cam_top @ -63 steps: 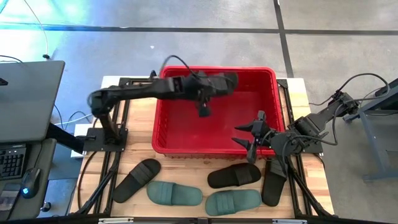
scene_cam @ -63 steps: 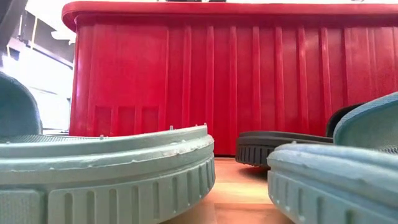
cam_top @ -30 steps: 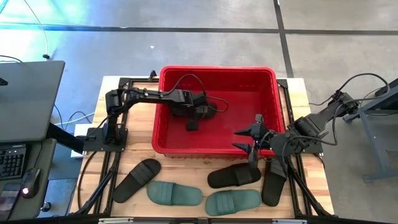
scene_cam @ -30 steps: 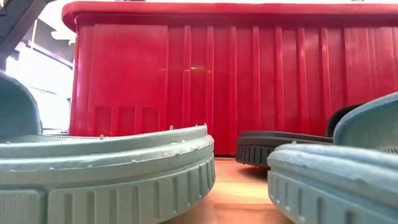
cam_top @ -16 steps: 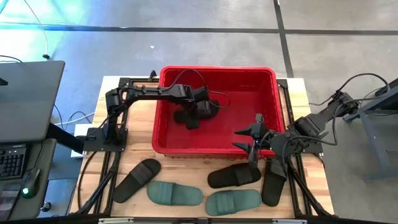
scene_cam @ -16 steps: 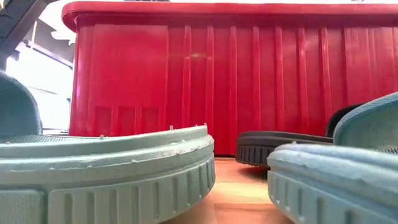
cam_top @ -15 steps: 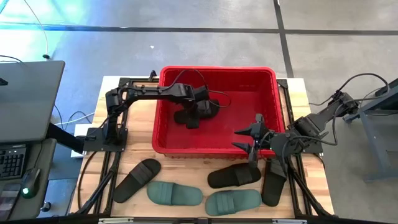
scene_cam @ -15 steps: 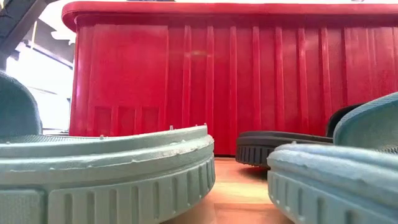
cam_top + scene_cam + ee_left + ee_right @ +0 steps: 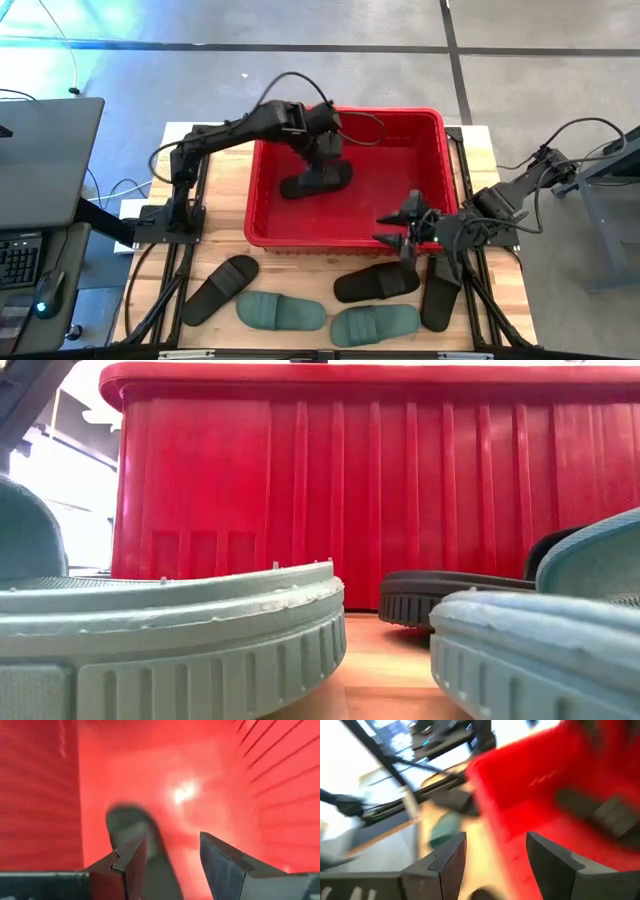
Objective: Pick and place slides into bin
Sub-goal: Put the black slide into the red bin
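One black slide (image 9: 315,181) lies flat on the floor of the red bin (image 9: 430,150), toward its left side. My left gripper (image 9: 326,150) hovers open just above it; the left wrist view shows the slide (image 9: 131,827) below the open fingers (image 9: 172,865), apart from them. My right gripper (image 9: 402,228) waits open over the bin's near right rim. On the table in front of the bin lie black slides (image 9: 220,288), (image 9: 377,283), (image 9: 440,292) and two green slides (image 9: 281,311), (image 9: 374,323).
The bin's ribbed near wall (image 9: 350,490) stands behind the green slides (image 9: 170,640), (image 9: 540,650) and a black slide (image 9: 440,595). The right wrist view looks past its open fingers (image 9: 495,855) at the bin's rim (image 9: 520,765). A grey desk (image 9: 40,160) stands left of the table.
My left gripper has let go of the black slide inside the bin and has risen, shifting slightly toward the far edge. The slide has dropped and now lies flat on the bin's floor.
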